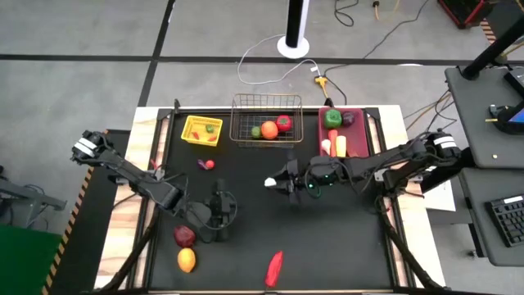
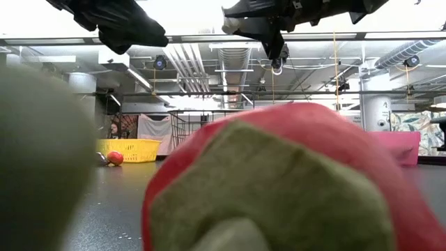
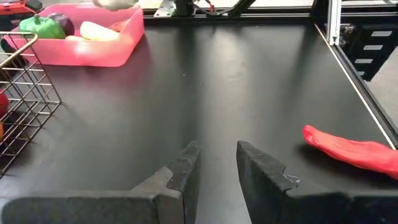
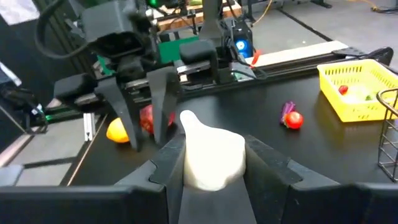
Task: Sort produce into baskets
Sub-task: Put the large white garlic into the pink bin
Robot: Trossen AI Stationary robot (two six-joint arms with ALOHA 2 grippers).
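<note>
Right gripper clamped on white vegetable over bare mid-table, left gripper slightly parted, empty, red pepper near table edge.

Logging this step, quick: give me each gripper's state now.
Left gripper: empty, fingers slightly apart, over bare table.
Right gripper: shut on a white produce piece, mid-table.

Robotics lab, exposed ceiling ducts, floor cables, side desk w/ keyboard
</note>
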